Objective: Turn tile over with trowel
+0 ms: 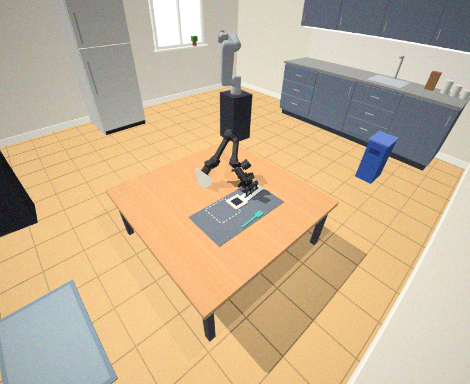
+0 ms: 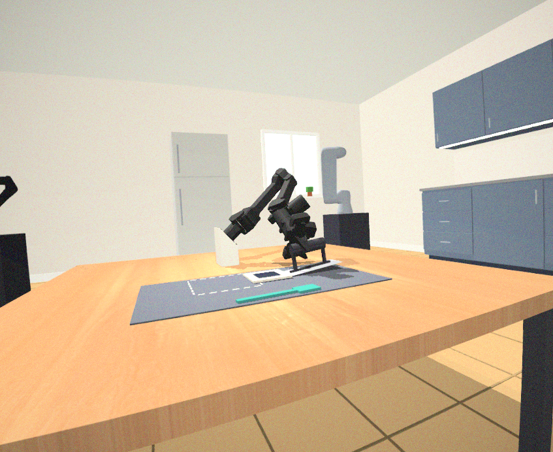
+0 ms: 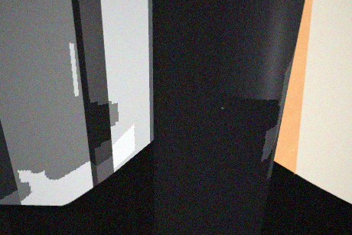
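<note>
The cream tile (image 1: pixel 236 201) (image 2: pixel 266 275) lies flat on the grey mat (image 1: pixel 222 235) (image 2: pixel 169 306) with its dark blue marked square facing up. It sits at the right end of the dashed outline (image 1: pixel 212 215) (image 2: pixel 213 291). My gripper (image 1: pixel 249 189) (image 2: pixel 308 253) is low over the mat just right of the tile. It is shut on the small white trowel (image 1: pixel 257 191) (image 2: pixel 322 264) (image 3: pixel 126 58). The trowel slopes down and its blade tip reaches the tile's right edge. The wrist view is mostly filled by my dark fingers.
A teal tool (image 1: pixel 252 218) (image 2: pixel 276 293) lies on the mat in front of the tile. A white wedge-shaped block (image 1: pixel 203 178) (image 2: pixel 226 247) stands on the table behind the mat, at the arm's base.
</note>
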